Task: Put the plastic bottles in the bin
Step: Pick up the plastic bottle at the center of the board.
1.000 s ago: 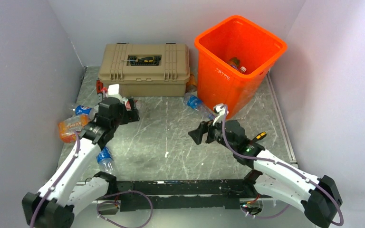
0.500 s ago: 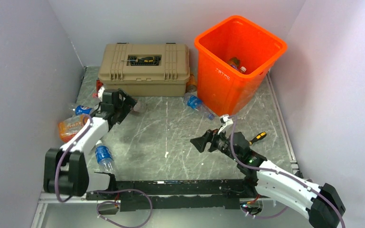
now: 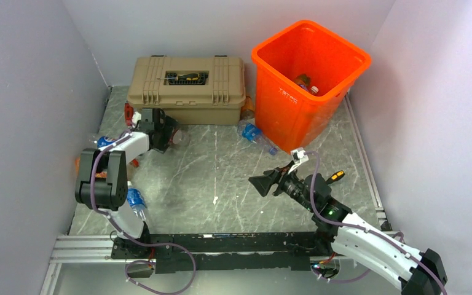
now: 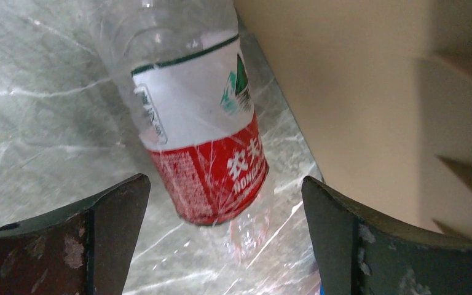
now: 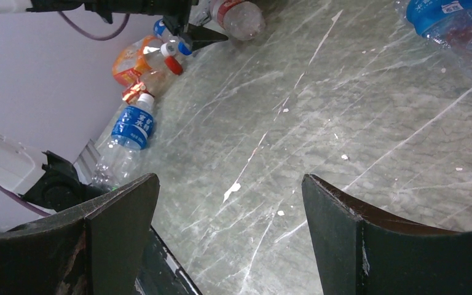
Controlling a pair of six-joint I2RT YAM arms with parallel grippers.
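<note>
Pale lilac walls are enclosing a grey marbled table [image 3: 221, 178] that is carrying one tan latched toolbox [image 3: 187, 92] and one tall orange plastic bin [image 3: 295, 104], its white lettering unreadable. The left tool [image 4: 224, 181] is gaping wide, gripping nothing, facing a clear crushed bottle [image 4: 203, 123] labelled red-and-white with Chinese characters and "NONG…", lying beside the toolbox. The right tool [image 5: 228, 178] is hanging open, empty, over bare table.
</note>
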